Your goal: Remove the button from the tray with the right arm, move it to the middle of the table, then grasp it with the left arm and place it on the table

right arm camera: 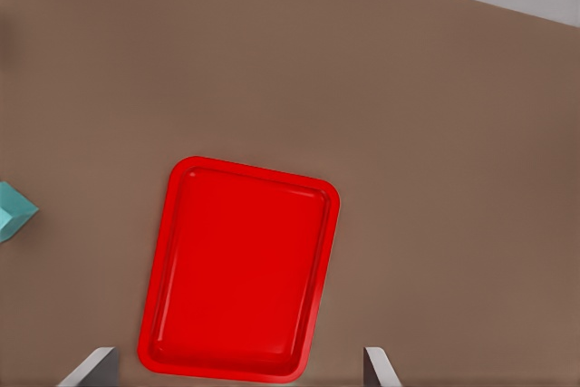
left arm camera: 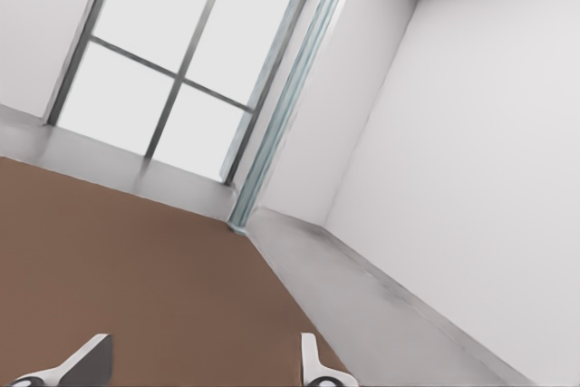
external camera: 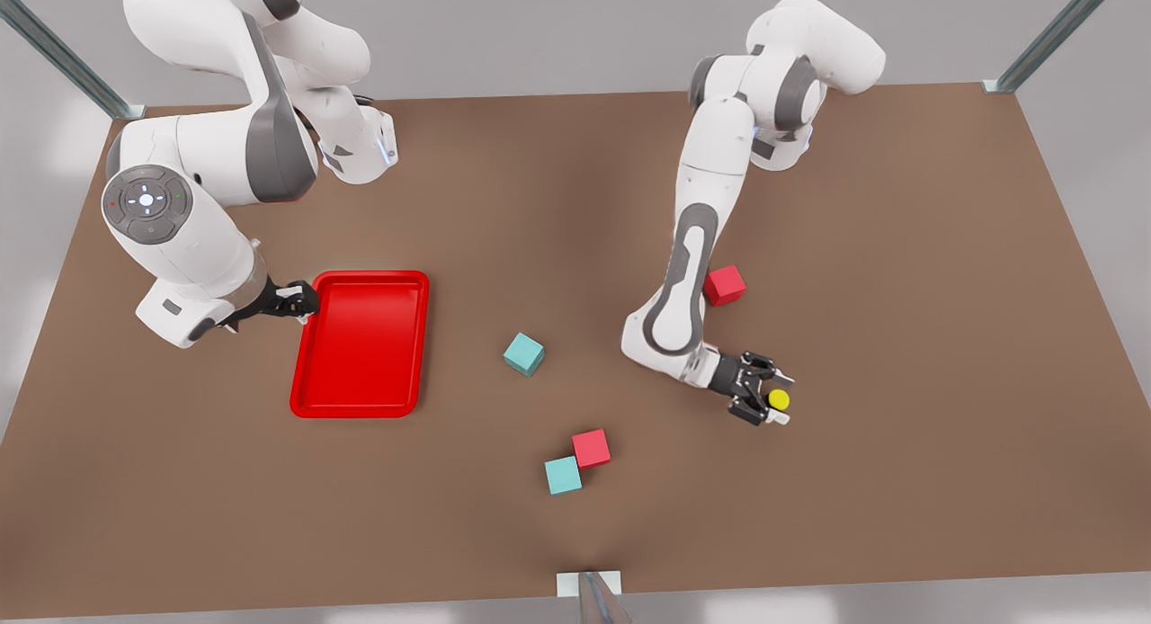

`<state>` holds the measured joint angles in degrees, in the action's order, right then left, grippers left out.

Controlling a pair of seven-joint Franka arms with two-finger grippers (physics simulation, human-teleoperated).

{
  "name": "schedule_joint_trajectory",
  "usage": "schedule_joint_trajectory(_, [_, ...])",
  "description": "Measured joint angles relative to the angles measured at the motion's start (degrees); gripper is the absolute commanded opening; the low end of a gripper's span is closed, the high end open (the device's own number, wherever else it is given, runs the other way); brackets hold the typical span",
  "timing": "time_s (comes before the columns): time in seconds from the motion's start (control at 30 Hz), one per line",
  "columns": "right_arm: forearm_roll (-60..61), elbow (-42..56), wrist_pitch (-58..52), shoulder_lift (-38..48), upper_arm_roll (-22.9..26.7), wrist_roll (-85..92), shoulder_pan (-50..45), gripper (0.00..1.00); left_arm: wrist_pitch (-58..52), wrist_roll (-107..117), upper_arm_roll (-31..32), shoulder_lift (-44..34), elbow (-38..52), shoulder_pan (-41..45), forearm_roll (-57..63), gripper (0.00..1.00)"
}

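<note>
The button (external camera: 779, 399), a yellow cap on a dark base, is low over the table (external camera: 899, 246) at the front view's right. It sits between the spread fingers of my left gripper (external camera: 780, 396), which is open and lies nearly level. In the left wrist view the left gripper (left arm camera: 201, 369) shows two fingertips wide apart with bare table between them. The red tray (external camera: 361, 343) lies empty at the front view's left. My right gripper (external camera: 304, 300) hovers open by the tray's outer rim. In the right wrist view the right gripper (right arm camera: 237, 371) looks down on the tray (right arm camera: 240, 274).
A teal cube (external camera: 523, 353) lies between tray and left arm, also seen as the teal cube (right arm camera: 14, 210). A red cube (external camera: 724, 285) sits beside the left forearm. A red cube (external camera: 591, 448) and a teal cube (external camera: 563, 475) touch near the front edge.
</note>
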<state>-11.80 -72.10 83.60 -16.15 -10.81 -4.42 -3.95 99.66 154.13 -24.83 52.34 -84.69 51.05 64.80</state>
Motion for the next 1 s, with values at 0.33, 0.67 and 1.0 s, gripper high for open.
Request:
schedule_joint_trajectory(0.33, [0.15,0.0,0.01,0.0,-0.08,0.0,-0.09,1.0,-16.55,-64.58,8.33,-36.46,13.31,-22.8,-64.85,1.0])
schedule_joint_trajectory(0.67, [1.94,0.0,0.01,0.0,-0.17,-0.01,-0.22,1.0,-15.83,-107.88,22.53,-50.62,-2.68,-33.44,-61.94,1.0])
schedule_joint_trajectory(1.0, [6.04,0.0,0.01,0.0,-0.16,-0.07,1.49,1.0,-15.41,-133.27,22.35,-49.37,-2.58,-33.49,-62.15,1.0])
